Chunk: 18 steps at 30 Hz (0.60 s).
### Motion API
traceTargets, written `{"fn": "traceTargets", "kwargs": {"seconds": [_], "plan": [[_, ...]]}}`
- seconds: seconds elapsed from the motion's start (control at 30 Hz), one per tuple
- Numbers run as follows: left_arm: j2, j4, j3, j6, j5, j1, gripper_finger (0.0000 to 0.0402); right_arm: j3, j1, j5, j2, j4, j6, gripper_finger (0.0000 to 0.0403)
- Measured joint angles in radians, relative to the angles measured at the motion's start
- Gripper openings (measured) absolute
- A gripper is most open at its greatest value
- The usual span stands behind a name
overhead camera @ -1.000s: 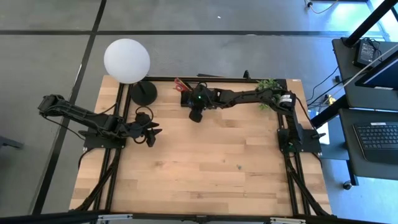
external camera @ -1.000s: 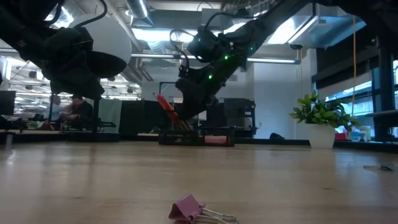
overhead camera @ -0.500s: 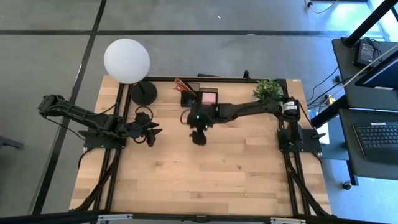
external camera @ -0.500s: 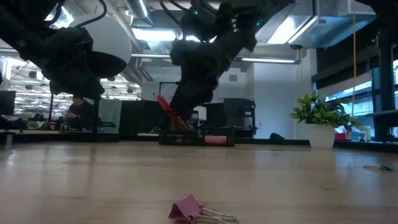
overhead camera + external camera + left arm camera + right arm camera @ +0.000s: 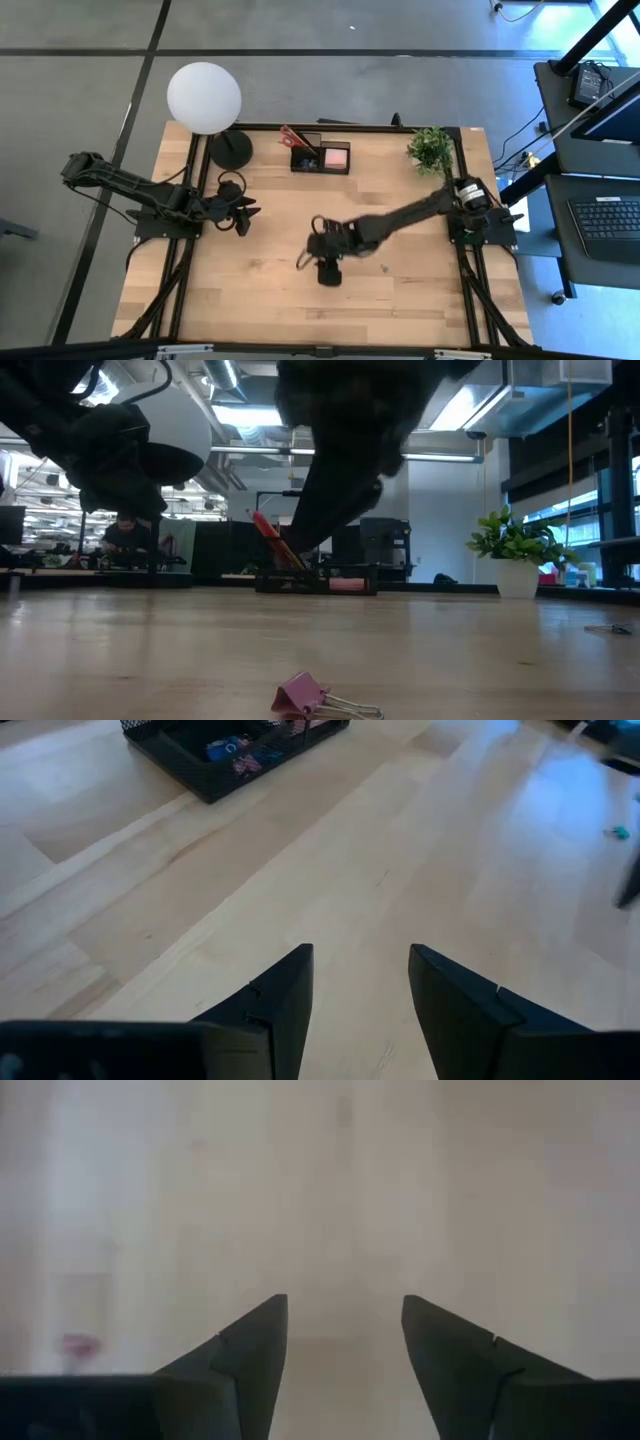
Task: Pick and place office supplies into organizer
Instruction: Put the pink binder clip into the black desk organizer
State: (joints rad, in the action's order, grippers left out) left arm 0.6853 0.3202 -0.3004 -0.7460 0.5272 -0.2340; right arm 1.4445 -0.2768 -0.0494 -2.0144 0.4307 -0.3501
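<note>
Two right gripper (image 5: 329, 276) fingers (image 5: 250, 1355) spread wide, empty, above mid-table; pink binder clip (image 5: 303, 694) nearer front edge, apart.

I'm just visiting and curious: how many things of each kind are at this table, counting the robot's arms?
robot arms: 2, left arm and right arm
lamp: 1
potted plant: 1
organizer: 1
pink binder clip: 1
teal clip: 1
Total: 7, not counting what is in the organizer
</note>
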Motion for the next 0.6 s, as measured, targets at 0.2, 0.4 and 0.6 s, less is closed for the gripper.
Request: {"fn": "traceTargets", "kwargs": {"seconds": [0.2,0.4,0.6], "plan": [[0.000,0.001,0.000,0.075,-0.054,0.000,0.0159,0.071,-0.140,-0.077,-0.001,0.013,-0.156,0.0201],[0.000,0.000,0.000,0.096,-0.055,0.000,0.0159,0.246,-0.264,-0.319,-0.001,0.117,-0.187,0.0201],[0.000,-0.001,0.000,0.095,-0.055,0.000,0.0159,0.318,-0.278,-0.354,-0.001,0.229,-0.353,0.0201]]}}
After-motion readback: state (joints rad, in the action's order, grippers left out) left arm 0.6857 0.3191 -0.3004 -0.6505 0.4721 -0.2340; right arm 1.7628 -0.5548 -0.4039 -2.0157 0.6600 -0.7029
